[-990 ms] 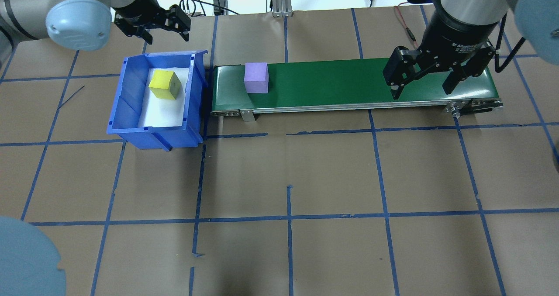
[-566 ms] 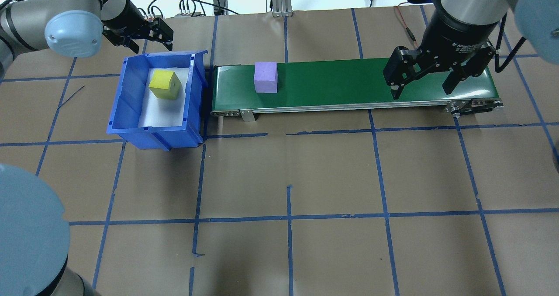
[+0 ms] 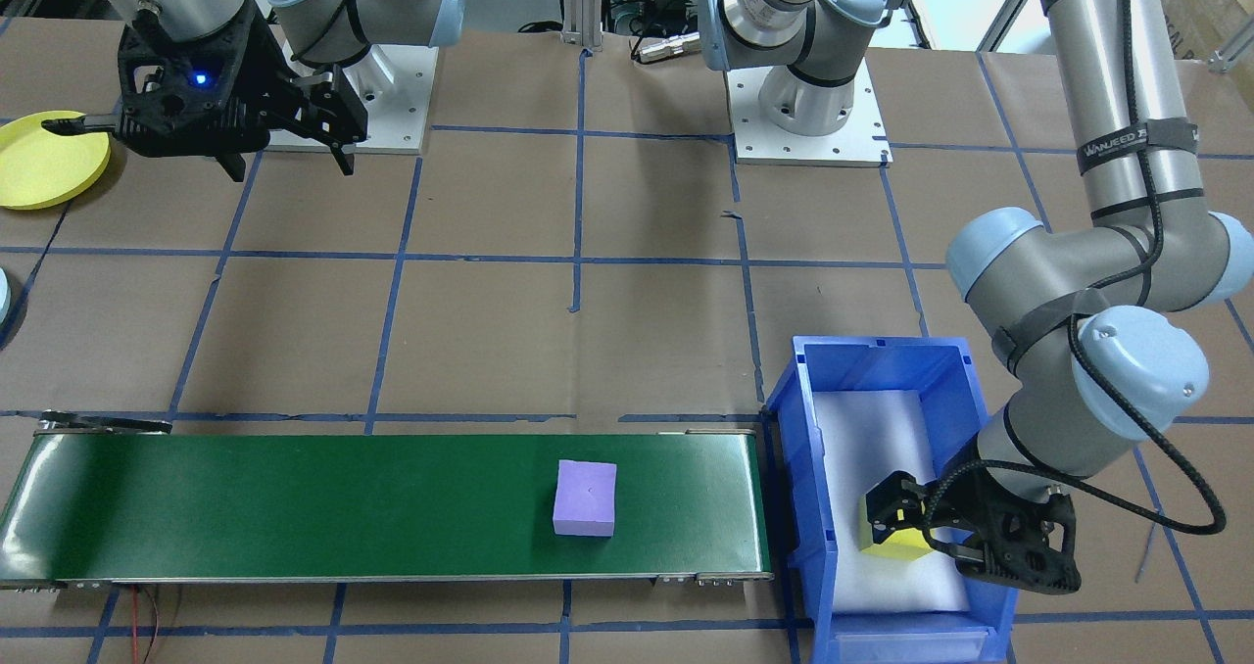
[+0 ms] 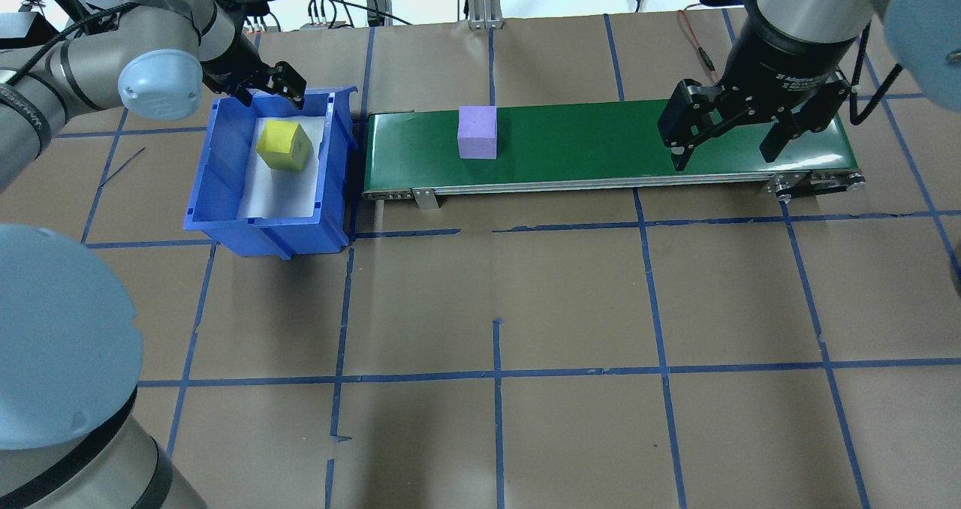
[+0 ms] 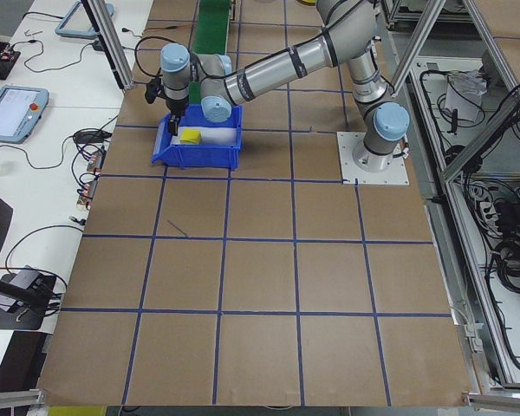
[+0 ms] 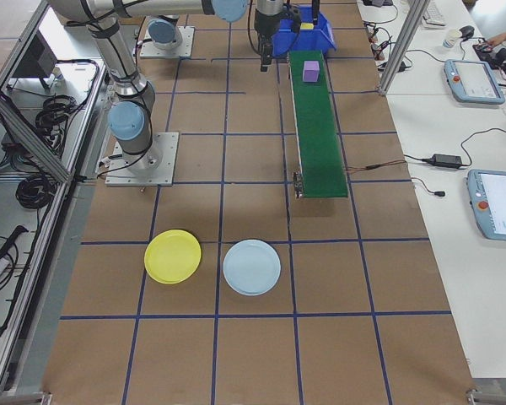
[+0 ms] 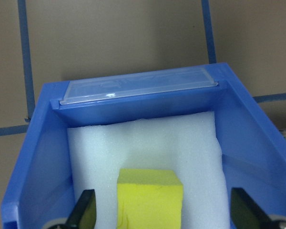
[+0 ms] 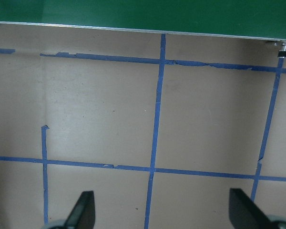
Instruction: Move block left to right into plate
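1. over the blue bin (image 4: 225, 186) at the left end of the table (image 4: 495, 299), the left claw (image 4: 269, 88) hangs with its fingers spread open and holds nothing; the yellow block (image 4: 284, 146) lies on the white foam just below it.
2. in the left wrist view this block sits between the two fingertips (image 7: 83, 214) but is not yet touched.
3. the purple block (image 4: 477, 132) rides on the green conveyor belt (image 4: 601, 145), toward the left part of it.
4. the right claw (image 4: 727, 143) waits open and empty above the open table in front of the belt.
5. the yellow plate (image 3: 44, 160) lies on the table at the robot's right side, well apart from both blocks; a light blue plate (image 6: 251, 267) lies just beside it.
6. i judge the step in hand is to take the yellow block: go straight down, keep the block centred between the fingers, stay off the bin walls, and close only when the fingers are low on its sides.
7. compared with one second ago, the left claw has come from behind the bin to above its back edge, the purple block has travelled further right, and the right claw has not moved.
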You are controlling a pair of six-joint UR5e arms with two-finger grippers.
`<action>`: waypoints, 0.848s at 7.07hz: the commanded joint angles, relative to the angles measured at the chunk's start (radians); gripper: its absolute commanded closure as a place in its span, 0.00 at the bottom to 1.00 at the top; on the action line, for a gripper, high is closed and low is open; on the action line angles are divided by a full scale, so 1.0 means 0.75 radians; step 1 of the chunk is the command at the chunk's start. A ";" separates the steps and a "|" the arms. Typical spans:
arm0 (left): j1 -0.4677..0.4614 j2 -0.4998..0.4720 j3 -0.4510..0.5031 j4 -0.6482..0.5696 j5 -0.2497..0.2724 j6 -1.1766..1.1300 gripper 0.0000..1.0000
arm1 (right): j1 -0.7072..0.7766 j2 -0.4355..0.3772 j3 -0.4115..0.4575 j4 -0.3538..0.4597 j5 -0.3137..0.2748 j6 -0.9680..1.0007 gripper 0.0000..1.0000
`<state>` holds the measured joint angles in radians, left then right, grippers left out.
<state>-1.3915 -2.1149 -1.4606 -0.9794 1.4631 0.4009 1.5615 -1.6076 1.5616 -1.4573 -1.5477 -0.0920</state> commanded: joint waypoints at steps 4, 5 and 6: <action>0.000 -0.009 -0.120 0.021 0.003 0.126 0.00 | 0.000 0.000 0.000 0.000 -0.002 0.000 0.00; 0.000 -0.009 -0.135 0.019 0.007 0.126 0.00 | 0.000 0.000 0.000 0.000 -0.002 0.000 0.00; 0.000 -0.009 -0.137 0.019 0.007 0.126 0.01 | 0.000 0.000 0.000 0.000 -0.002 0.000 0.00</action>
<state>-1.3913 -2.1218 -1.5553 -0.9644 1.4668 0.4953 1.5616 -1.6076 1.5616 -1.4573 -1.5493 -0.0920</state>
